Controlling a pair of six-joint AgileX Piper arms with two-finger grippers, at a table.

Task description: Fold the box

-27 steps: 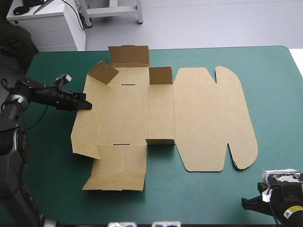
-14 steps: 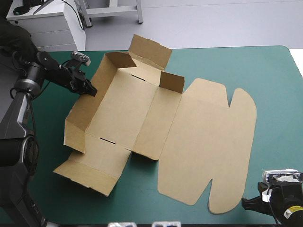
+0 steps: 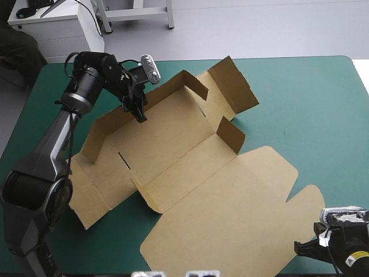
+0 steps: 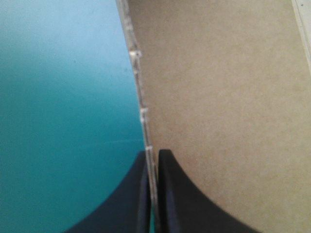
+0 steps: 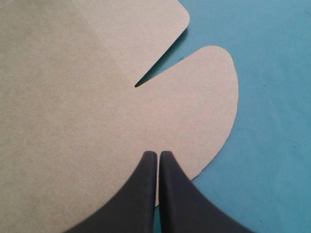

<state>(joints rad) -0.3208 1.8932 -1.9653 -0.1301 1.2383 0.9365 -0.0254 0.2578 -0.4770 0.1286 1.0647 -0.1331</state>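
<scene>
Pinching the top edge of the raised long wall, the left gripper (image 3: 141, 117) holds the box (image 3: 173, 144) from its far-left side, black fingers all but closed with the board sheet between them. The box lies on the teal-green cover (image 3: 300, 104), partly formed. The tray half sits under and just beside that gripper, and the flat lid (image 3: 230, 213) spreads away from it toward the near-right. The sheet's long axis runs on that diagonal, from the held wall out to the lid's rounded tab (image 5: 194, 97). The right gripper (image 5: 158, 154) hangs off the box's near-right end, fingers closed to a point and holding nothing, with the tab lying flat ahead of and below it. The left arm is the one engaged. The right is nearest the lid and well apart from the tray walls, so any tuck on the wall side likely falls to the left. No brand, label or print is readable anywhere on the board.
</scene>
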